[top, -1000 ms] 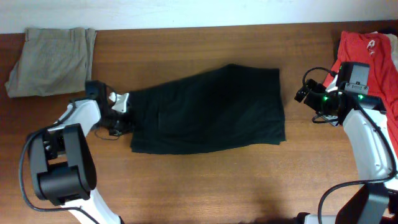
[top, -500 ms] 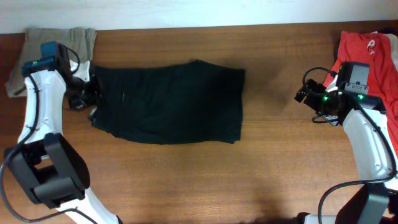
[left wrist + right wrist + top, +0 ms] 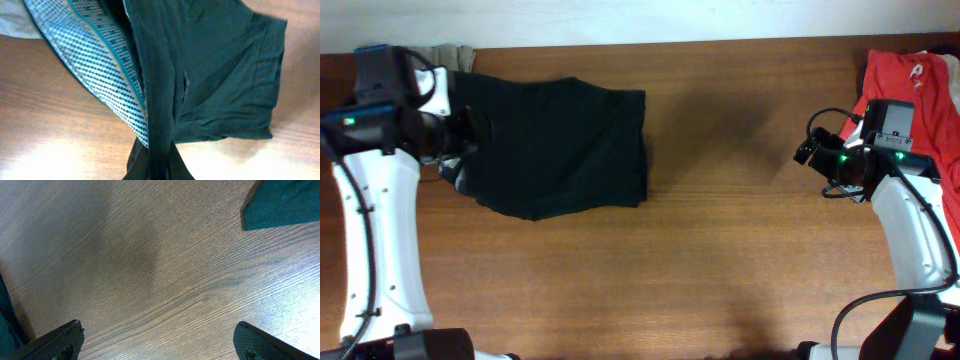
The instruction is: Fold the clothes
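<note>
The black shorts [image 3: 560, 145] lie folded at the table's back left. My left gripper [image 3: 463, 150] is shut on their left edge. In the left wrist view the black shorts [image 3: 220, 75] hang from the jaws [image 3: 160, 170], with a patterned mesh lining showing. The khaki shorts [image 3: 455, 52] are mostly hidden under the arm and the black shorts at the far left. The red top [image 3: 912, 85] with a white mark lies at the back right. My right gripper [image 3: 807, 152] is open and empty above bare wood [image 3: 160, 340]. A corner of the black shorts [image 3: 285, 202] shows in the right wrist view.
The wooden table [image 3: 720, 270] runs to a pale wall along the back edge. The right arm's base stands at the front right corner.
My left gripper has dragged the black shorts left and toward the back, onto the khaki shorts. The right arm has not moved.
</note>
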Tool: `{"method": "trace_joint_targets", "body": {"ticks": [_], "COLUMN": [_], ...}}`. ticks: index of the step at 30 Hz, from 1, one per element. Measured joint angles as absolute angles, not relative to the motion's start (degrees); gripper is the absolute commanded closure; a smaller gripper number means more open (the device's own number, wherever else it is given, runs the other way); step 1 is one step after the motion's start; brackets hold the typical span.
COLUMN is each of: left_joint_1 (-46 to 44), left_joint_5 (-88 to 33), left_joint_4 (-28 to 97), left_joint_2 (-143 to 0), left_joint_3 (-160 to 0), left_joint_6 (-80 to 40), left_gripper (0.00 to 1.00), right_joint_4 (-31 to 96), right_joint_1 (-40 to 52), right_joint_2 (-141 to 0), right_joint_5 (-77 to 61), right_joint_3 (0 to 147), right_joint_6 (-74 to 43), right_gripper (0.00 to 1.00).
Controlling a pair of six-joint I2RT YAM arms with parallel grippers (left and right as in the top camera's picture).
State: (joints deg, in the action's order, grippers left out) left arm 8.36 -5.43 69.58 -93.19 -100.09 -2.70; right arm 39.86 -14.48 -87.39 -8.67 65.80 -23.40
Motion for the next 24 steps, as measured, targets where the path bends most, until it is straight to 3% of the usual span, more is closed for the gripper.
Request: {"method": "trace_joint_targets", "body": {"ticks": [9, 16, 24], "left_joint_1": [-1.04, -4.1, -10.98], "left_joint_5": [-1.8, -1.43, -1.23], "left_joint_4": [67.59, 58.61, 54.41], "left_joint_2": [-94.02, -105.78, -109.78], "left_joint_3": [-100.12, -100.16, -100.16], "left_joint_6": [-2.87, -2.87, -1.08], "left_gripper": [0.99, 0.99, 0.99], "right_joint_4": [39.83, 39.86, 39.86], "right_joint_1": [-14.48, -14.48, -14.48], "right_joint_2": [-87.39, -87.39, -87.39], "right_joint_5": [-8.69, -8.67, -8.67], "right_joint_3": [65.8, 65.8, 65.8], "right_joint_6": [-23.38, -23.4, -23.42], "right_gripper": [0.01, 0.01, 0.01]}}
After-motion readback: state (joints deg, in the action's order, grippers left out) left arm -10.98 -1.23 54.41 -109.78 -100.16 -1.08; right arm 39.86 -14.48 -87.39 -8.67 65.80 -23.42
